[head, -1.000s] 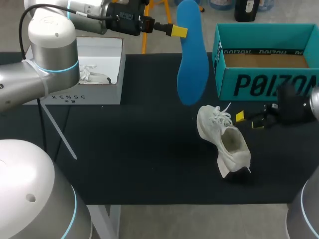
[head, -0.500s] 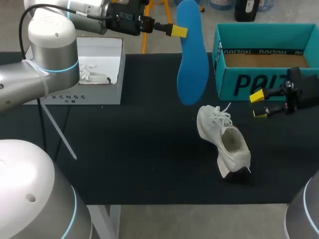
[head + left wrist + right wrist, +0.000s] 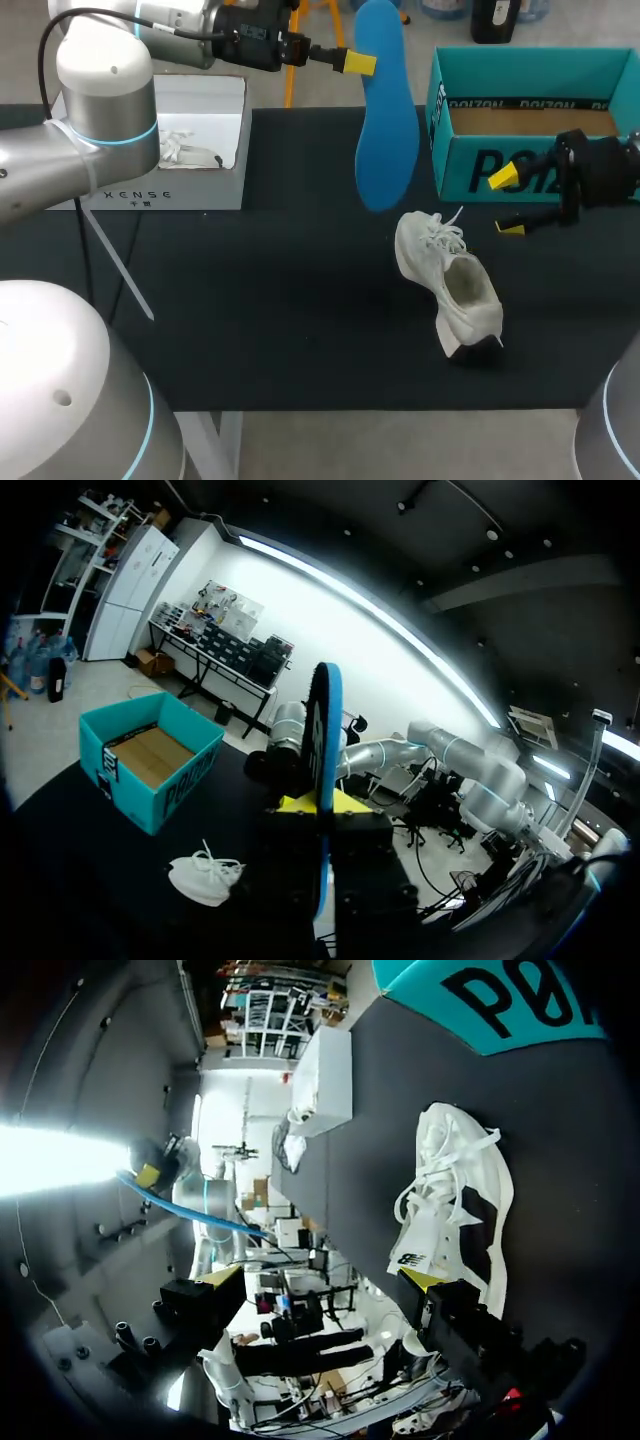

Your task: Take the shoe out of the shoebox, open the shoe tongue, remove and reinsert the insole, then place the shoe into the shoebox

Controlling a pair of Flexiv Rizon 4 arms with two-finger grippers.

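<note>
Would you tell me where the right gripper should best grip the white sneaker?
On the white sneaker, probably pinch the collar rim beside the heel, coming from the right: its opening faces up, and the open right gripper hovers on that side.

You find large black capital lettering across the front wall of the teal shoebox (image 3: 462, 150), seen from the head view and again close up in the right wrist view (image 3: 500, 995). A narrow black band with small teal letters runs along the bottom of its inner back wall. The white box (image 3: 200, 150) at the worktop's far left carries one line of thin, widely spaced grey capitals low on its front, with tiny print under it too small to tell. The white shoe (image 3: 455, 1200) bears a small dark logo mark on its tongue.
</note>
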